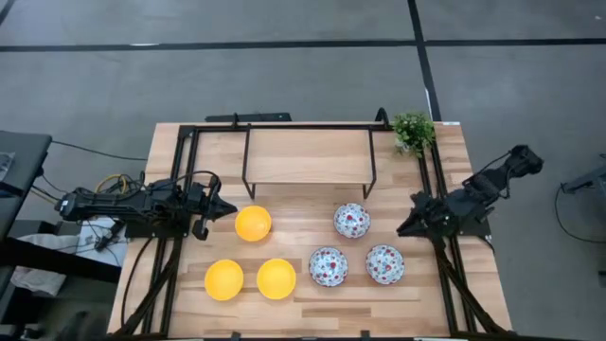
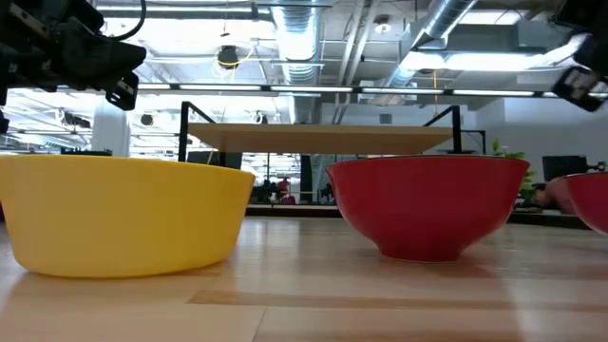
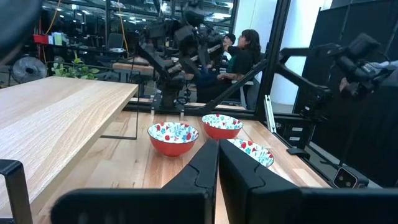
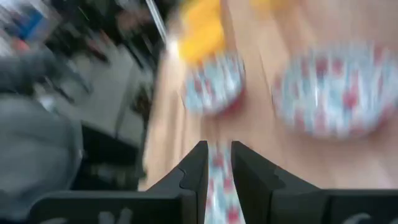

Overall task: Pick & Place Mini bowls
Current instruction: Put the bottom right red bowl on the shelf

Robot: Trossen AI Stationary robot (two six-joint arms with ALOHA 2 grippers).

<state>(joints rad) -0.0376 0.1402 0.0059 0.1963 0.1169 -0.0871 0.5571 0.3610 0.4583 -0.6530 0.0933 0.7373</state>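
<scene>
Three yellow mini bowls (image 1: 253,224) (image 1: 223,280) (image 1: 276,278) stand upright on the wooden table's left half. Three floral mini bowls with red outsides (image 1: 351,221) (image 1: 329,266) (image 1: 385,264) stand on its right half. My left gripper (image 1: 230,209) is shut and hangs level beside the far yellow bowl, touching nothing; its wrist view looks past the fingertips (image 3: 218,144) at the floral bowls (image 3: 173,137). My right gripper (image 1: 401,228) hovers right of the floral bowls, tilted down, with a narrow gap between its fingers (image 4: 219,146) and nothing in it.
A raised wooden shelf on a black frame (image 1: 308,156) stands at the table's far middle. A small green plant (image 1: 414,131) sits at the far right corner. Black frame rails run along both side edges. People sit beyond the table (image 3: 245,53).
</scene>
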